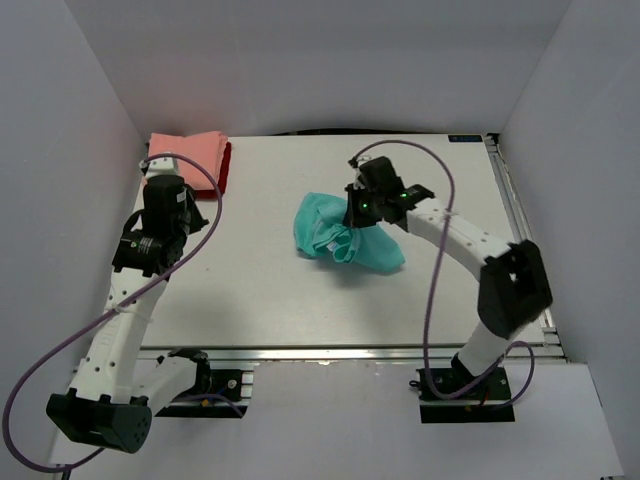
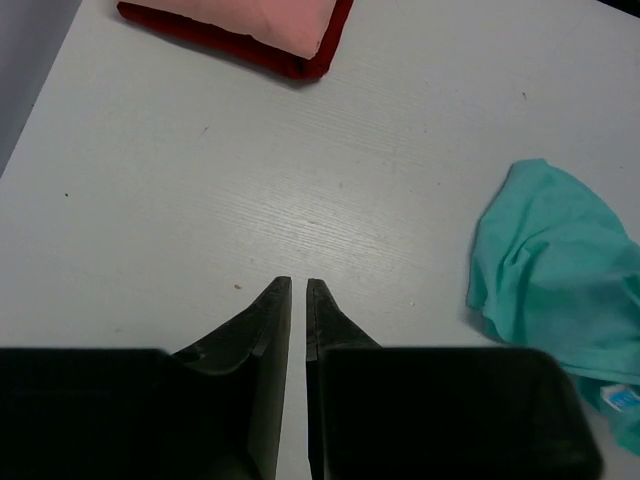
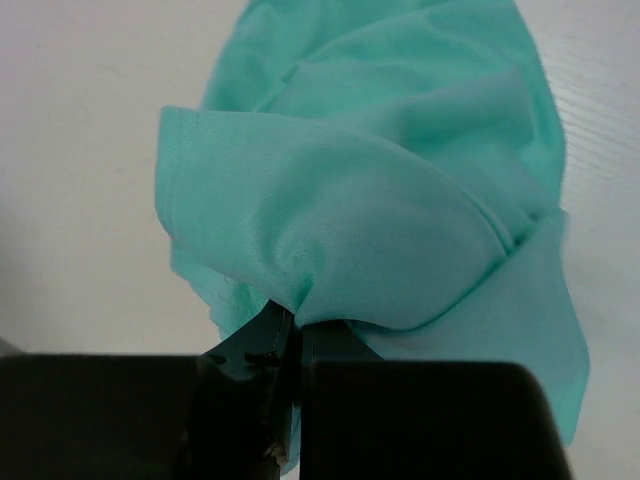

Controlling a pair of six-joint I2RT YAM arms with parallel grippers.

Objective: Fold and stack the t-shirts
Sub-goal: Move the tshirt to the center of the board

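teal cloth is the work in hand: the teal t-shirt [image 1: 330, 225] lies crumpled near the middle of the table [image 1: 250, 295], not yet flattened or folded. the right gripper [image 3: 290, 330] is clamped tight on a bunched fold of it, with the fabric ballooning up and away from the pinch. that suggests the fold is being lifted so that the rest of the shirt can hang or drag out flat, though which part of the garment is caught, hem or sleeve, i cannot tell.

the left gripper [image 2: 297, 295] hovers over bare table well apart from the shirt. its fingers are nearly together with only a thin slit between them, and they hold nothing. it looks parked out of the way, on hand to take a second corner.

at the far left corner the salmon-pink t-shirt [image 1: 188, 150] sits folded on top of the folded dark red t-shirt [image 1: 224, 172]. so the stack seems started, and by my reckoning the teal one is the last to go on.

writing: a small white tag [image 2: 620, 398] shows at the teal shirt's edge in the left wrist view, with a bluish mark too small to read. no other labels are visible.
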